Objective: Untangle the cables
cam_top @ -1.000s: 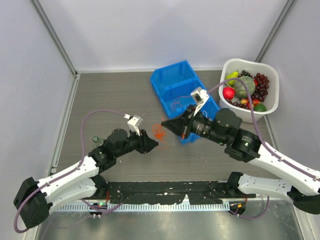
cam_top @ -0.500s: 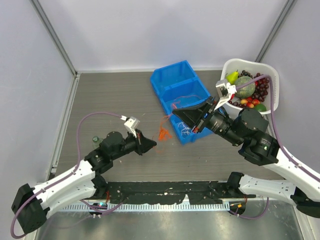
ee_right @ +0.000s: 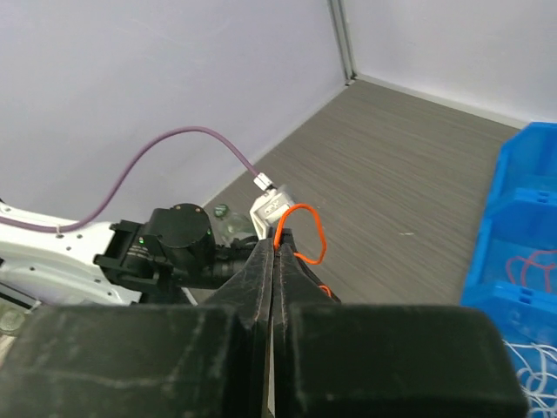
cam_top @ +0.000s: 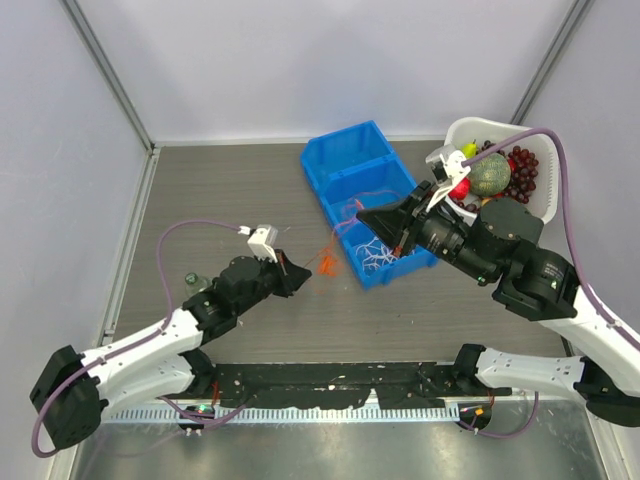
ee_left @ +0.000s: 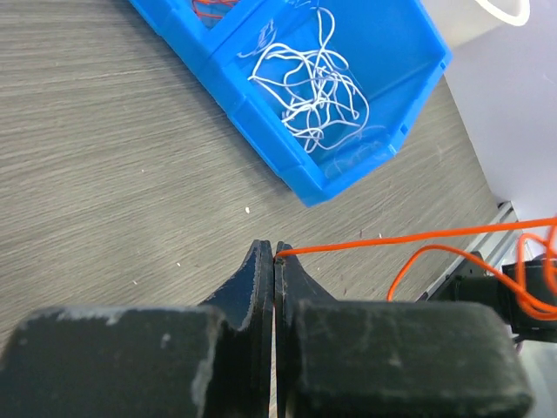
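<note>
Jaws on both arms are pressed together, each pair pinching the orange cable [cam_top: 322, 263]. At the left gripper [ee_left: 274, 252] one strand comes straight out of the tips. At the right gripper [ee_right: 275, 245] a small loop stands up from the tips.

Orange cable: one, very thin, glossy, springy wire. In the top view it is a small curly bunch near the table's middle, at 7 o'clock of the blue bin [cam_top: 345, 160]. The left gripper sits at 8 o'clock of the bunch, the right gripper at 1 o'clock, with a fine strand running up to it. Cannot tell if the bunch touches the table [cam_top: 220, 190].

White cable [ee_left: 313, 87]: one, thread-thin, a loose scribble of loops lying flat in the bin compartment nearest my bases.

Reddish-pink cable [cam_top: 365, 197]: one, a few faint curls in the next compartment back, toward 12 o'clock.

That makes three cables.

Bin: one, hard smooth plastic, rectangular, with divider walls, set askew.

Table: matte grey wood grain.

White basket [cam_top: 495, 122]: one, rounded plastic, at 2 o'clock of the bin, holding mixed fruit [cam_top: 520, 165] with dark grapes on top.

Purple hoses [cam_top: 195, 224]: two, thick and smooth, one arching over each arm.
</note>
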`<state>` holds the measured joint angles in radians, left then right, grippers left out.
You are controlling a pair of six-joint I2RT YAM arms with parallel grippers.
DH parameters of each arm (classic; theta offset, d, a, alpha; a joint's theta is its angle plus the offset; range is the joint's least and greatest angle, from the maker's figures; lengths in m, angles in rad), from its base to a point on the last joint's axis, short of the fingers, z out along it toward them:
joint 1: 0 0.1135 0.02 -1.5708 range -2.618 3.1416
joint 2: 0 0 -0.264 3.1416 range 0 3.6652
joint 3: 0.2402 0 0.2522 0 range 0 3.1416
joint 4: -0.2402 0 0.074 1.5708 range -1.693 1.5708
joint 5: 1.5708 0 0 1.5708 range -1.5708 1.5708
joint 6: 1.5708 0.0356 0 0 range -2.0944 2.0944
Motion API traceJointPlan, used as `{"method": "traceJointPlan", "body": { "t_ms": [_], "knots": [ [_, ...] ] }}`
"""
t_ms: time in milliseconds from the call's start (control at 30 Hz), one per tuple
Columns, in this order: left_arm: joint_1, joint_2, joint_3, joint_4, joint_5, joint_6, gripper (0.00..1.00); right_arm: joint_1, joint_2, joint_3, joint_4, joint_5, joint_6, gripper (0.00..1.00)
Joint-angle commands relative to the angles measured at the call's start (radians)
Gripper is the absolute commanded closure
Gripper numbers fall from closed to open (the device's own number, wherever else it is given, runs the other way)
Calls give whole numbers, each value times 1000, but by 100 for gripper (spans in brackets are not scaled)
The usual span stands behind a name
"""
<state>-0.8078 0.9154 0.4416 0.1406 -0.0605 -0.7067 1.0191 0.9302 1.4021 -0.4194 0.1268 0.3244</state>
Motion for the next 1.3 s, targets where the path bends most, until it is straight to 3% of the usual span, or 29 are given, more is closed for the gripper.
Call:
{"method": "traceJointPlan", "body": {
  "t_ms": [0,200,300,400,467,533,567,633,767,933,1033,1267],
  "knots": [
    [15,80,-47,-282,-168,-20,100,1,-97,178,271,74,-82,99],
    [13,47,-6,-279,-98,7,100,1,-151,104,228,94,-81,99],
    [15,-35,15,-268,-27,29,100,1,-175,-42,180,57,-45,99],
    [15,-130,72,-340,-54,56,100,1,-218,-245,105,51,-4,96],
    [15,-188,123,-403,-74,88,100,1,-253,-367,74,65,43,91],
    [15,-233,184,-453,-76,124,100,-1,-283,-466,51,94,86,78],
    [13,-243,224,-472,-65,142,100,1,-284,-494,45,103,99,62],
    [15,-247,285,-505,-18,180,100,1,-266,-528,-16,141,133,50],
    [13,-178,454,-646,56,257,100,-1,-165,-516,-56,137,131,40],
    [15,-109,586,-768,93,288,100,1,-102,-511,114,-48,74,35],
    [15,-112,618,-739,120,262,100,1,-45,-514,279,-195,65,34],
    [15,-66,694,-690,174,227,100,-1,44,-491,511,-315,71,33]
  ]
}}
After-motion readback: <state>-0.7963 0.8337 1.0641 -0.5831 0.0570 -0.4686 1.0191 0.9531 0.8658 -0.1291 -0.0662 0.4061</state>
